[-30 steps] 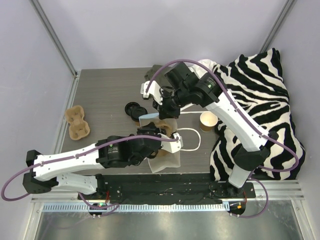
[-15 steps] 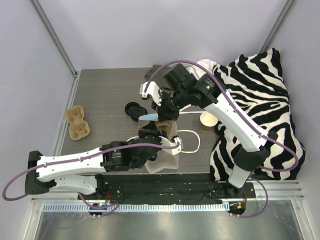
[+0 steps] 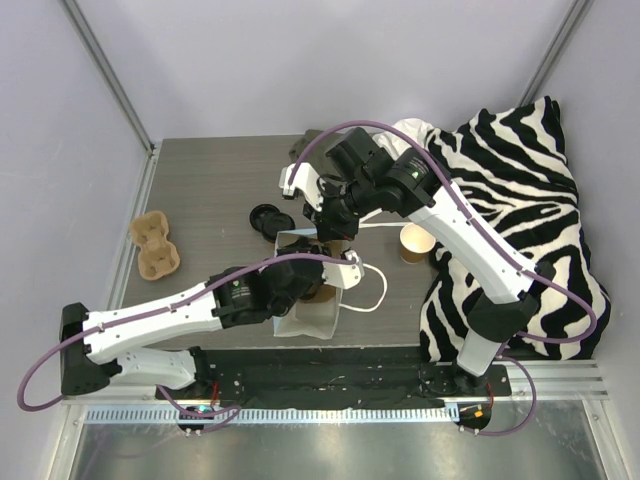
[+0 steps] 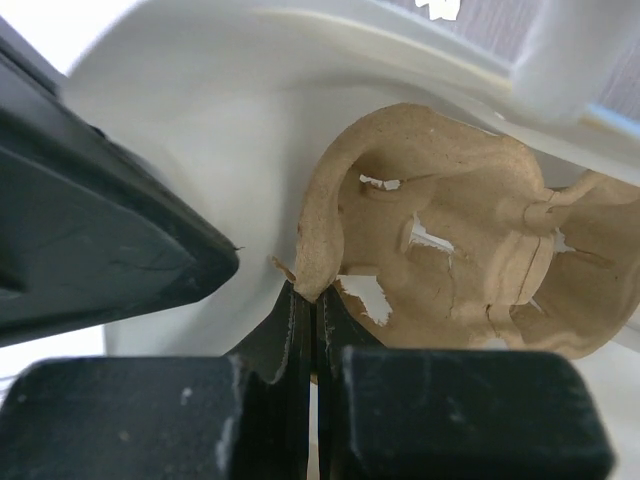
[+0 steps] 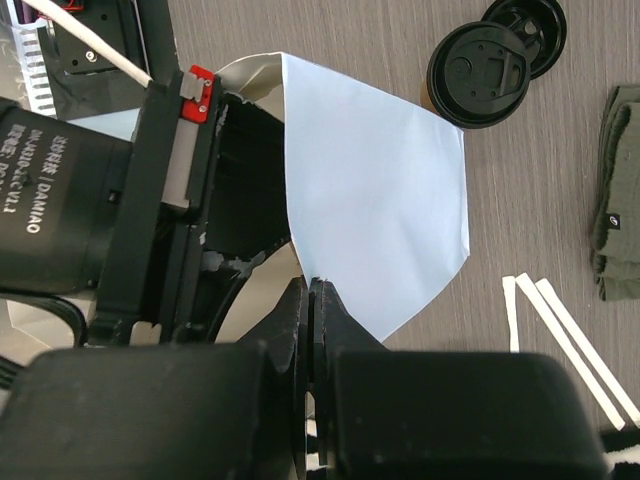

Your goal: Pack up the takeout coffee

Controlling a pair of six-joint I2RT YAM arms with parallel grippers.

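Observation:
The blue paper bag stands open near the table's front, its blue outside in the right wrist view and white inside in the left wrist view. My right gripper is shut on the bag's rim and shows from above too. My left gripper is inside the bag, shut on the edge of a brown pulp cup carrier. Two black lids lie just beyond the bag; I cannot tell whether a cup sits under either. A lidless tan cup stands to the right.
A second pulp carrier lies at the left. A zebra blanket covers the right side. A folded dark green cloth lies at the back. The bag's white handle loop sticks out in the air.
My left gripper has pushed the carrier down from the bag's mouth into the bag. The bag has shifted left and stands more upright. The right gripper keeps its hold.

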